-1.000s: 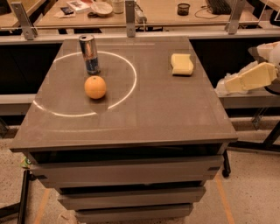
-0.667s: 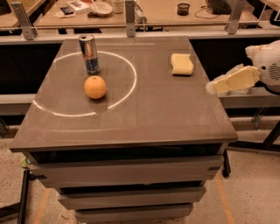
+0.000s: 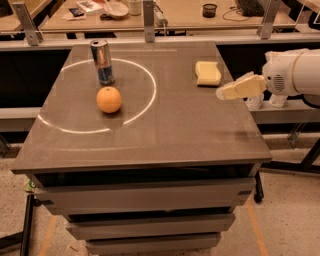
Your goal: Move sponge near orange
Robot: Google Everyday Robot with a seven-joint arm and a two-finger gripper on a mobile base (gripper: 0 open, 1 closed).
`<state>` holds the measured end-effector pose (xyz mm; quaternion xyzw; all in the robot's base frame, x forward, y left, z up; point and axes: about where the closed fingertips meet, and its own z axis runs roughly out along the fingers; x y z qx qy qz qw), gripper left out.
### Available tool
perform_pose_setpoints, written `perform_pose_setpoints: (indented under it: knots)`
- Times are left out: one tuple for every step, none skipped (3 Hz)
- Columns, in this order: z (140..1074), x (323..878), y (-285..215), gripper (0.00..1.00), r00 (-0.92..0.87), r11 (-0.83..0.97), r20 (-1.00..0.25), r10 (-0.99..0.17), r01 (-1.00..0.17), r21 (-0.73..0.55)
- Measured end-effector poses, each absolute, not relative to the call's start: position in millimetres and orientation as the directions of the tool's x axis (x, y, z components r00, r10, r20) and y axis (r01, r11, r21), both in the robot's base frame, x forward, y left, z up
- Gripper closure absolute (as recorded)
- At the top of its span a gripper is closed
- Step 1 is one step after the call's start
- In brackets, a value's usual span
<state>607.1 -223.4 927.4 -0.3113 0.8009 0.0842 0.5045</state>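
The pale yellow sponge point(image 3: 208, 73) lies flat on the grey table point(image 3: 165, 130) near its far right corner. The orange point(image 3: 109, 99) sits on the left half of the table, inside a white painted circle, just in front of a silver-blue can point(image 3: 102, 62). My gripper point(image 3: 222, 93) reaches in from the right on a white arm, its pale yellow fingers pointing left over the table's right edge. It hovers a little in front of and to the right of the sponge, apart from it, and holds nothing.
A white circle point(image 3: 150, 85) is painted on the table's left half. Behind the table runs a desk point(image 3: 175, 15) with a bowl, papers, a dark cup and metal posts. Drawers sit below the tabletop.
The gripper has moved left and slightly down, from beyond the table's right edge to over it, closer to the sponge. The sponge, orange and can have not moved.
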Motion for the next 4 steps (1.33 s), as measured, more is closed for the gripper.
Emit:
perform_pose_setpoints:
  knots:
    - [917,636,-211,0.00,-0.306,0.815,-0.888,-0.344,-0.566,-0.120]
    - [905,658,-196,0.00,-0.314,0.822,-0.900,-0.301,-0.564,-0.078]
    - [892,674,-182,0.00,-0.322,0.817,-0.903,-0.284,-0.575,-0.052]
    - [879,689,-175,0.00,-0.318,0.810,-0.905,-0.282,-0.585,-0.046]
